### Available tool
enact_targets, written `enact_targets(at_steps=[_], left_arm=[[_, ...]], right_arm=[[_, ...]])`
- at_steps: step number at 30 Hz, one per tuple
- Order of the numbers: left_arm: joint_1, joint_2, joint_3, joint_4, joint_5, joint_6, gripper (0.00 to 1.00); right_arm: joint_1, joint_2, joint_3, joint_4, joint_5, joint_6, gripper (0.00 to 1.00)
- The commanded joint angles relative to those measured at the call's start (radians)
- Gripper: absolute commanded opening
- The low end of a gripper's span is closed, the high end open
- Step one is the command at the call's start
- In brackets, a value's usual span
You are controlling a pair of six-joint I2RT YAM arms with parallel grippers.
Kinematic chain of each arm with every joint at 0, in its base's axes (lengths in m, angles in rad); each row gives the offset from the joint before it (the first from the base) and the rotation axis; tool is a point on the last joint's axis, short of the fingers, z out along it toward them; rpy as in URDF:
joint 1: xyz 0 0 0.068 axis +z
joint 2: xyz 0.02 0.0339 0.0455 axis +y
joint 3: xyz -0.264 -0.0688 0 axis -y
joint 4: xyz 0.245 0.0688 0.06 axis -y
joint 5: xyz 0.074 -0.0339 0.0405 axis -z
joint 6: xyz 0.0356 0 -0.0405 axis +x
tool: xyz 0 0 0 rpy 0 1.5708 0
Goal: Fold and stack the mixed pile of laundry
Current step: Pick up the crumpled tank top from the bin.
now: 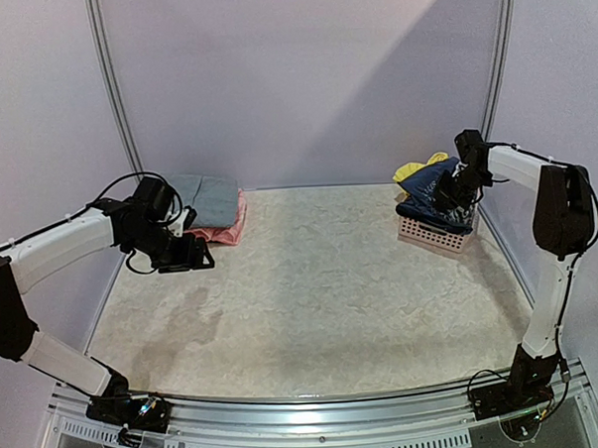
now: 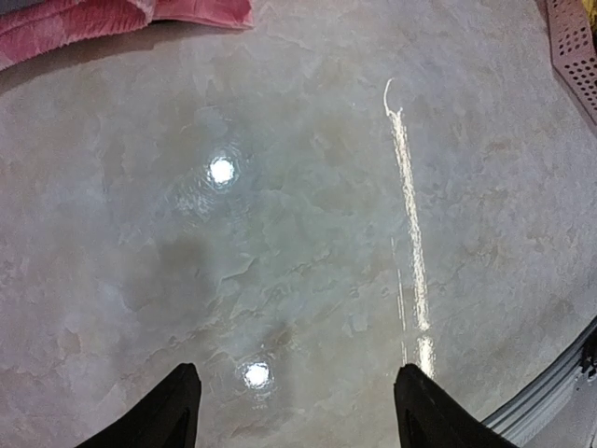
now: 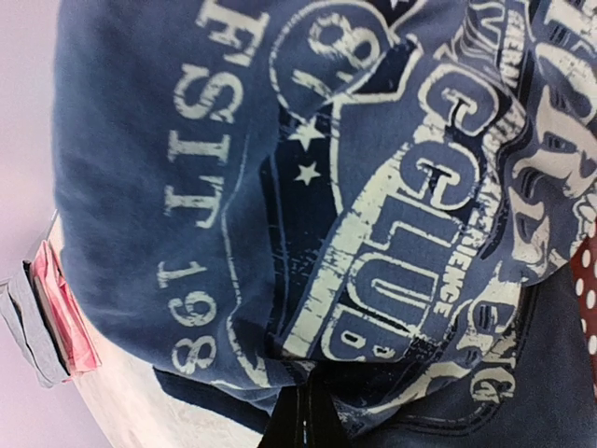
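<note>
Pink slatted basket at far right holds the navy top and a yellow piece; the right tool is pinched tight on the navy top. The left tool gapes wide, empty, over the surface.

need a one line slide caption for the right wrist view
Right hand shut on the navy top, its white lettering bunched and filling nearly the whole frame.

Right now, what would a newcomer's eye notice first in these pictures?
The navy top with white lettering fills the right wrist view, bunched in the shut right gripper at the pink basket, far right. Far left, a folded grey-and-pink stack lies beside the open left gripper.
</note>
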Motion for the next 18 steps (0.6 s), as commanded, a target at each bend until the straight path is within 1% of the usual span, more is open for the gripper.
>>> enact_targets(at_steps=[1,6,9,14,18], left_arm=[[-0.011,0.027,0.035,-0.012,0.012,0.013,0.72],[-0.01,0.048,0.06,-0.01,0.029,0.013,0.72],[-0.011,0.057,0.079,-0.008,0.042,0.012,0.71],[-0.019,0.068,0.113,-0.004,0.061,0.01,0.69],[-0.032,0.068,0.135,-0.002,0.077,0.008,0.68]], right_arm=[[-0.003,0.012,0.068,-0.068,0.042,-0.031,0.0],[-0.002,-0.039,0.156,-0.139,0.05,-0.089,0.0],[0.006,-0.083,0.202,-0.138,-0.009,-0.136,0.0],[0.061,-0.159,0.313,-0.19,-0.052,-0.225,0.0],[0.112,-0.229,0.39,-0.191,-0.088,-0.265,0.0]])
